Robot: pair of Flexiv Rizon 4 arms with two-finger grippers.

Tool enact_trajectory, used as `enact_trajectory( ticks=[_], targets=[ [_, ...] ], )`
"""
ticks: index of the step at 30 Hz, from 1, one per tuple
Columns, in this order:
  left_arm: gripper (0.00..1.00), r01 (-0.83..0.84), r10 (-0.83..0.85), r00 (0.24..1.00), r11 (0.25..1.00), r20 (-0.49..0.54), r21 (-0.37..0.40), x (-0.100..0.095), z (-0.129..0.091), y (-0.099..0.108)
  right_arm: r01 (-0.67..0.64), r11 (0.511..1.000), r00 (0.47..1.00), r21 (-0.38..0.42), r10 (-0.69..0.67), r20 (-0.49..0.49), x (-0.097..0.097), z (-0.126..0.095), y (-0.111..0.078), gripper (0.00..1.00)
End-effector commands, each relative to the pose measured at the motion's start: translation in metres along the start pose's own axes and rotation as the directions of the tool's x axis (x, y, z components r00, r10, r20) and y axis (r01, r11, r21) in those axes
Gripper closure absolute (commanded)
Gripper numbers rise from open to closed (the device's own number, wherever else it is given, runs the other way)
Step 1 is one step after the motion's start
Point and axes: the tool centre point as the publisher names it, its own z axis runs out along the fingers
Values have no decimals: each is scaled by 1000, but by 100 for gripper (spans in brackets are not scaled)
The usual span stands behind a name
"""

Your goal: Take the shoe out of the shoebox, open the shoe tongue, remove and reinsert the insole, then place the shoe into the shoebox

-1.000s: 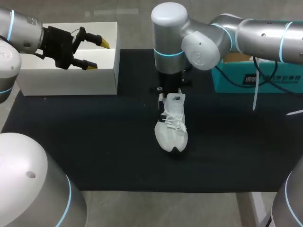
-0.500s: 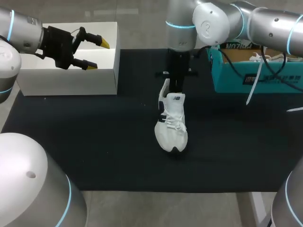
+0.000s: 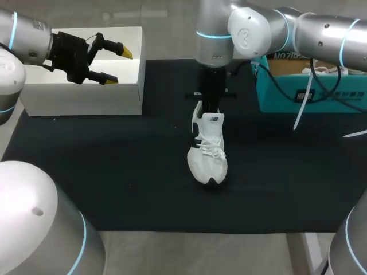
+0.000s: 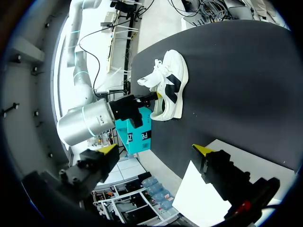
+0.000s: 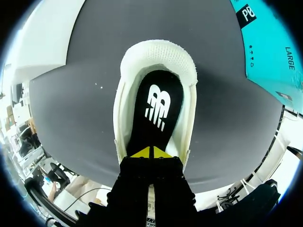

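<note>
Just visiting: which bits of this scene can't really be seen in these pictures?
- Head view: the right gripper's fingertips, hidden inside the shoe.
- Head view: inside the teal shoebox, covered by that arm.
- Right wrist view: the shoe's toe and laces, blocked by the gripper's body; only the insole and heel opening show.
- Left wrist view: the white box, mostly cut off by the rim and the left gripper.

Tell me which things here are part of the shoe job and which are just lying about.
Job:
shoe
black insole
right claw, shut above the insole
white box, open, probably the shoebox

Lying about:
teal box, laces showing inside
left claw, open, above the white box
black mat
</note>
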Motion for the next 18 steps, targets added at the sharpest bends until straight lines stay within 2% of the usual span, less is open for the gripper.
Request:
enact_trajectory(
  ticks=[1, 6, 7, 8, 9, 18],
  targets=[
    [0, -1, 1, 1000, 1000, -2, 0, 0, 0, 0, -4, 1000, 1000, 1, 4, 3, 3, -1, -1, 69],
    [0, -1, 1, 1000, 1000, -2, 0, 0, 0, 0, -15, 1000, 1000, 8, 15, 0, 2, -4, -6, 51],
    [0, -1, 1, 1000, 1000, -2, 0, 0, 0, 0, -18, 1000, 1000, 11, 18, -1, 1, -3, -6, 36],
    [0, -1, 1, 1000, 1000, -2, 0, 0, 0, 0, -19, 1000, 1000, 11, 19, -1, 1, -3, -6, 9],
    [0, -1, 1, 1000, 1000, -2, 0, 0, 0, 0, -20, 1000, 1000, 11, 20, -3, 1, -3, -7, 0],
    [0, -1, 1, 1000, 1000, -2, 0, 0, 0, 0, -17, 1000, 1000, 12, 17, -16, 2, -2, -5, 0]
  ],
)
